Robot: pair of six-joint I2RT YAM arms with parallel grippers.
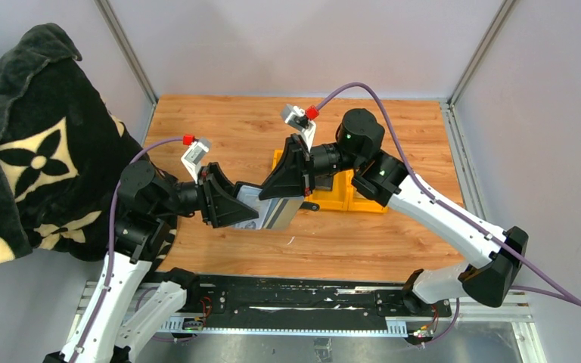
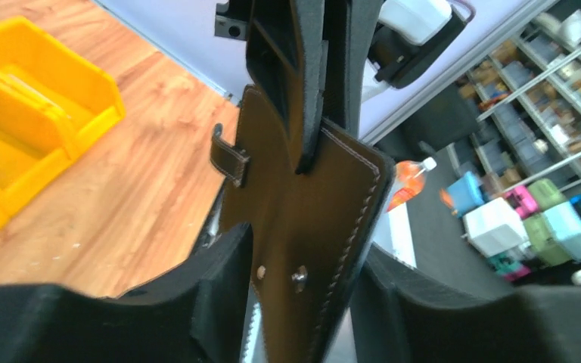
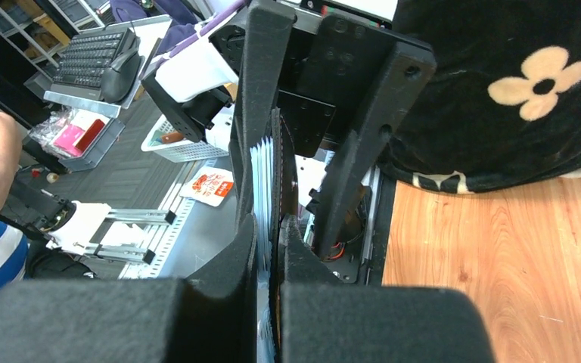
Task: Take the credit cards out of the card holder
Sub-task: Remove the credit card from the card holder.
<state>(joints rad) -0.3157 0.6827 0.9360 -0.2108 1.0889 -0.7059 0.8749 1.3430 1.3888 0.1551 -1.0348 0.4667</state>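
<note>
Top external: card holder aloft over the surface, between both arms. Left end effector: jaws parted, flanking one end. Right end effector: clenched on the opposite edge, credit cards inside. Likely hazard: one pinch carries everything; slippage would drop it, and a pinch on leather plus cards extracts nothing. Right wrist alone shows pale card edges; left wrist only the leather face and strap tab.
</note>
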